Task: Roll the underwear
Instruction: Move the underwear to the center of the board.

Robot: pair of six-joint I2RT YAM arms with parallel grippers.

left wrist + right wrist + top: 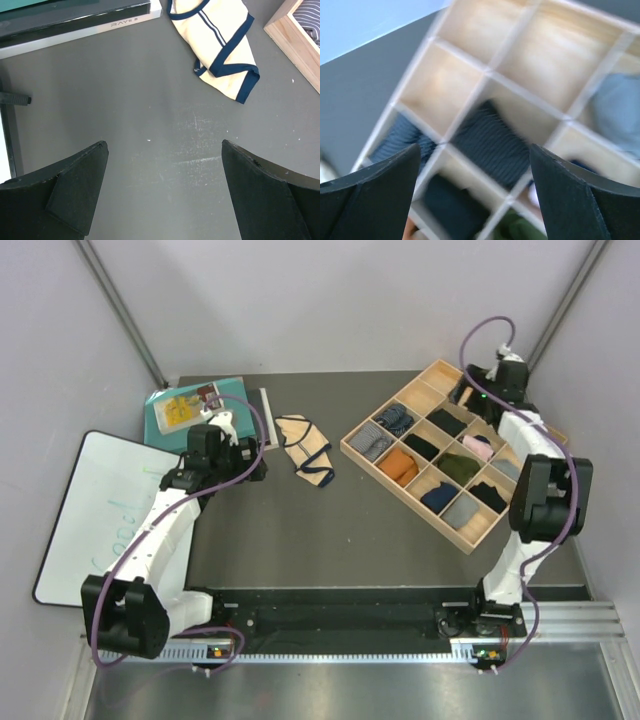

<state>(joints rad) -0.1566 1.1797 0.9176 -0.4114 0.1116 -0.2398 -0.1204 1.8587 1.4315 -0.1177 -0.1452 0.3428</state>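
Lying between teal book and wooden tray: beige underwear.

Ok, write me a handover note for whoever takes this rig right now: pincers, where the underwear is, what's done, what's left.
Left pincer: open and empty, hovering over the table just short of the beige underwear.
Right pincer: open and empty, above the far corner of the wooden tray.
Underwear: the beige pair with navy edging lies loosely folded on the table between the two arms, left of the tray. No grey pair lies loose on the table, and I cannot tell whether it is one of the rolls in the tray.
Done: nothing confirmed for the beige pair.
Left: grasp it, roll it and put it in the tray.
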